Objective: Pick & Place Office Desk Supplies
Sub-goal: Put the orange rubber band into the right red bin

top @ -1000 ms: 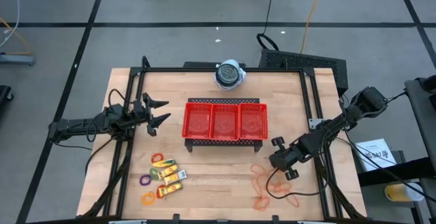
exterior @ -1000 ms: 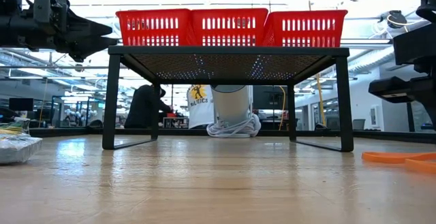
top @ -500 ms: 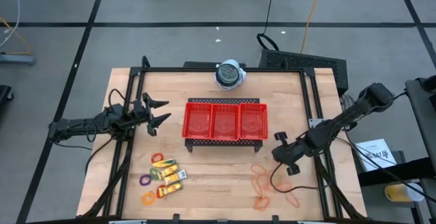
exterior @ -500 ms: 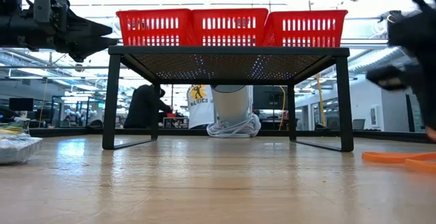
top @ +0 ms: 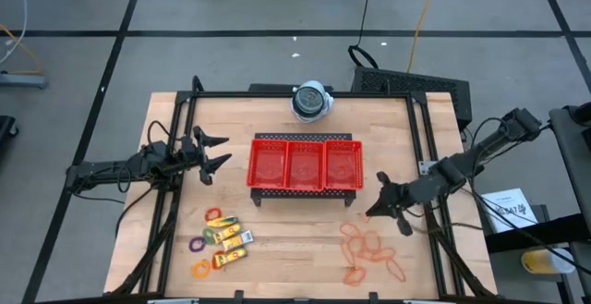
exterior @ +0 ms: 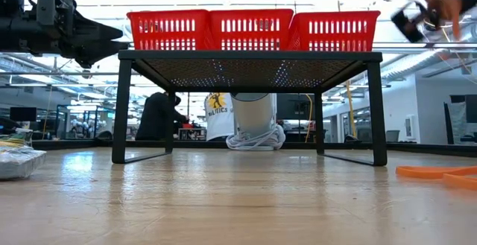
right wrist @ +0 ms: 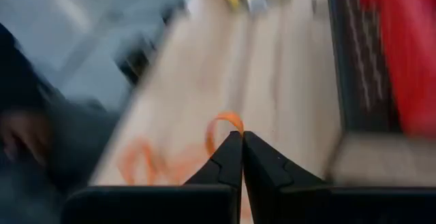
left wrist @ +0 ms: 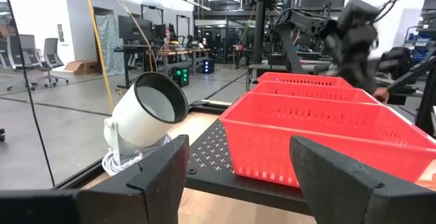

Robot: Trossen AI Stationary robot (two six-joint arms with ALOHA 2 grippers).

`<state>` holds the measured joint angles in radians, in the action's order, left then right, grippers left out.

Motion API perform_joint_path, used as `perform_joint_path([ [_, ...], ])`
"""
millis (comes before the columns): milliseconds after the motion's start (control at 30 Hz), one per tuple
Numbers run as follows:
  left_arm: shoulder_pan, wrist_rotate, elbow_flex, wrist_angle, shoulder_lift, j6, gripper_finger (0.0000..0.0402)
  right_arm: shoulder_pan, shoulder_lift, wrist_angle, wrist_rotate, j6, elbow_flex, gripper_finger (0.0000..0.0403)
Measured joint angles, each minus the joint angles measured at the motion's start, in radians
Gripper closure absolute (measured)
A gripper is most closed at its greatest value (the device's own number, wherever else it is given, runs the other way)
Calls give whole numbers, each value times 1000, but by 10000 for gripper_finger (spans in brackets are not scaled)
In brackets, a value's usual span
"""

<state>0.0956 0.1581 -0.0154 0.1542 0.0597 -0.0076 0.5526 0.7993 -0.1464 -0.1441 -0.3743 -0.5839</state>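
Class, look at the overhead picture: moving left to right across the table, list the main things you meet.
left gripper → pile of yellow packets and coloured rings → red tray → right gripper, holding an orange rubber band.

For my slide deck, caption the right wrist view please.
Right gripper shut on an orange rubber band, lifted above the wooden table.

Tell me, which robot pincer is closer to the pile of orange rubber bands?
The right pincer: it hangs just above the orange rubber bands. The left pincer waits far across the table, beyond the red tray.
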Motion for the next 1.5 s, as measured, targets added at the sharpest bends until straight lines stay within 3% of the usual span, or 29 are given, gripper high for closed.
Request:
perform_joint_path([
  [233, 0, 0, 0, 0, 0, 0, 135, -38, -3, 427, -42, 193, -1, 403],
  [400, 0, 0, 0, -1, 0, 0, 135, -130, 8, 563, -49, 298, -2, 403],
  [600, 0, 0, 0, -1, 0, 0, 135, -286, 58, 547, -142, 315, -2, 403],
  [767, 0, 0, 0, -1, 0, 0, 135, -380, 110, 504, -144, 342, -2, 403],
  [1167, 0, 0, 0, 0, 0, 0, 135, -435, 120, 464, -144, 390, -2, 397],
  [1300, 0, 0, 0, 0, 0, 0, 135, -435, 120, 449, -143, 390, -2, 359],
  [1500, 0, 0, 0, 0, 0, 0, 135, -434, 120, 440, -175, 390, -2, 271],
])
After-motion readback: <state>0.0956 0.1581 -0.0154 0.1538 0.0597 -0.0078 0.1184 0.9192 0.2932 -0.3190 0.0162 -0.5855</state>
